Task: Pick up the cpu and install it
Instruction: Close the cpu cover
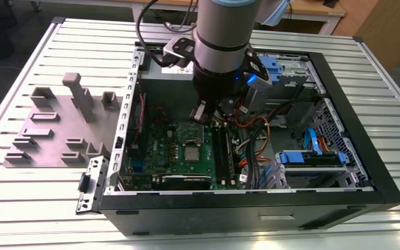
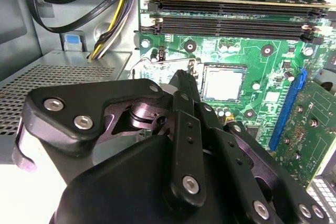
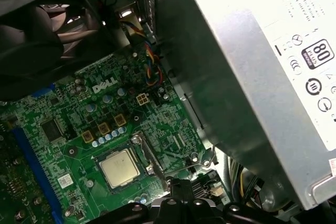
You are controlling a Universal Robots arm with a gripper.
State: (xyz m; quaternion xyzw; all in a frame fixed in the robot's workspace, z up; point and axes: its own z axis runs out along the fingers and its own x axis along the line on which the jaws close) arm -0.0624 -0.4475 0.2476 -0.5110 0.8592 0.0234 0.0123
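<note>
The cpu [image 1: 191,152] lies flat in its socket on the green motherboard [image 1: 160,148] inside the open computer case. Its dull silvery top shows in both wrist views [image 2: 223,82] [image 3: 119,167]. A silvery socket frame [image 3: 148,156] stands raised along one side of it. My gripper [image 1: 201,115] hangs above the board, a short way off the cpu towards the case's back. Its black fingers [image 2: 181,80] meet at the tips [image 3: 181,186] with nothing held between them.
A big grey box with a white label [image 3: 262,77] stands close beside the gripper. Memory slots [image 2: 231,22], loose cables [image 2: 105,9] and a black fan [image 3: 37,24] ring the socket. Blue drive bays [image 1: 311,156] fill the exterior view's right. A grey fixture block [image 1: 54,130] sits outside the case.
</note>
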